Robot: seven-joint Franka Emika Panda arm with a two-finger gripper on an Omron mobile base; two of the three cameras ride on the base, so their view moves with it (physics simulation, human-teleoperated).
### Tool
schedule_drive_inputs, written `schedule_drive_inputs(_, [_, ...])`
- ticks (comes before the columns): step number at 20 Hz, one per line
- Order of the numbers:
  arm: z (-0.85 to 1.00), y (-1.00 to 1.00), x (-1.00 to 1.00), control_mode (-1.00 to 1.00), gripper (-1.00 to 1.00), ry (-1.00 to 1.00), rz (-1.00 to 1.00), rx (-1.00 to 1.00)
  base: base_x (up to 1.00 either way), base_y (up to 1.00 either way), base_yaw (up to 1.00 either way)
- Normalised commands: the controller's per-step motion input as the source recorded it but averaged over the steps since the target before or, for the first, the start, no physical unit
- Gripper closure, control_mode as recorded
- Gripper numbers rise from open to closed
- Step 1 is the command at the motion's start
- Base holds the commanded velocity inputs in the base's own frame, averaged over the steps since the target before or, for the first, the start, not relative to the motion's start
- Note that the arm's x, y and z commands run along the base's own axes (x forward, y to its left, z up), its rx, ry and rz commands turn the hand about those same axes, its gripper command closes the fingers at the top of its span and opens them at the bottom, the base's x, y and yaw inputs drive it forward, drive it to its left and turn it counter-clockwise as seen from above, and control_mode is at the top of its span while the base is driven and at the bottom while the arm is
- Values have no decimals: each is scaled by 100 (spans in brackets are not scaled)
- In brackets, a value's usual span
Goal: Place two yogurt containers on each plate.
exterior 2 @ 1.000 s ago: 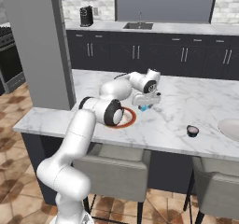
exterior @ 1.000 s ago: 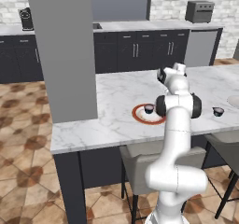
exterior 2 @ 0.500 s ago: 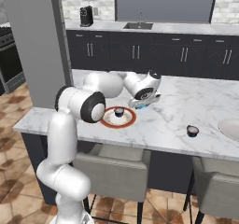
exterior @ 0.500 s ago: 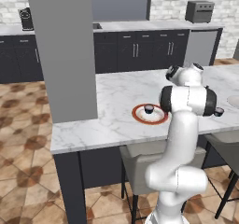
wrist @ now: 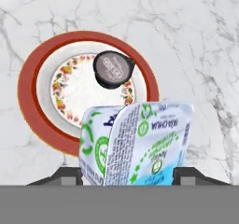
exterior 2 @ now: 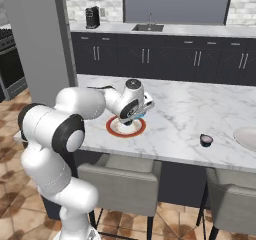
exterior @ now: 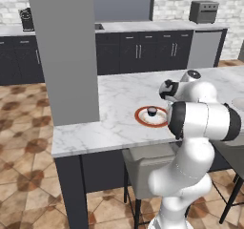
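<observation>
One dark yogurt cup point(wrist: 112, 69) sits on the red-rimmed plate point(wrist: 28, 97). Pincer point(wrist: 135, 174) clamped on a light blue yogurt cup point(wrist: 140, 141), held above that plate's edge (not yet set down). Another dark cup point(exterior 2: 205, 140) waits on the tabletop point(exterior 2: 185, 109); pale plate point(exterior 2: 246, 138) looks unfilled.

light blue yogurt cup point(wrist: 140, 143) in claw point(wrist: 128, 174), dark cup point(wrist: 112, 69) on red-rimmed plate point(wrist: 35, 111)

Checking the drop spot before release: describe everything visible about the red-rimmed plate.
The round white plate with a broad red-orange rim lies flat on the white marble counter. Inside the rim runs a pale band, then a ring of small fruit-like patterns around a plain white centre. It looks glazed, like ceramic. A small dark round yogurt cup sits on its far inner part. A light blue yogurt container in the gripper hides its near edge.
</observation>
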Motion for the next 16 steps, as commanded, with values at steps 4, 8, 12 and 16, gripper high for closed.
schedule_drive_inputs(4, [22,31,-10,-100,100,9,-14,-16,0,0,0])
schedule_drive_inputs(8, [1,2,0,-100,100,13,-1,-1,0,0,0])
schedule_drive_inputs(12, [-8,0,0,-100,100,12,0,9,0,0,0])
schedule_drive_inputs(16, [-16,0,0,-100,100,6,0,7,0,0,0])
